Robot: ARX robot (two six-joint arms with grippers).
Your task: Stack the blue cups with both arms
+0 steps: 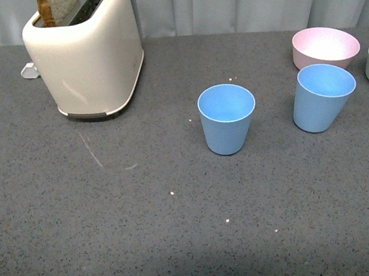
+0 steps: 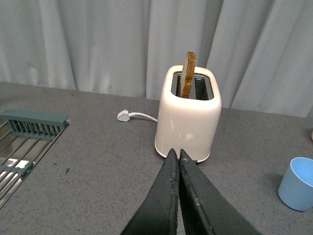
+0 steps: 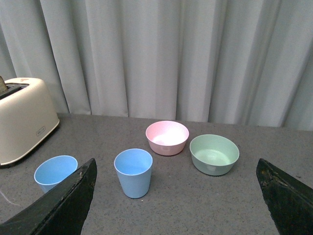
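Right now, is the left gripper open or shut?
Shut. In the left wrist view the left gripper has both fingers pressed together, no gap, nothing between them.

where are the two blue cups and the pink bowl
left blue cup (image 1: 226,135), front view, on its outer wall
right blue cup (image 1: 316,113), front view, on its outer wall
pink bowl (image 1: 326,62), front view, on its outer wall below the rim

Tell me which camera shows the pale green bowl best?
The right wrist view. There the green bowl is whole and empty, standing beside the pink bowl. The front view catches only part of it, cut off at the picture's edge. The left wrist view does not show it at all.
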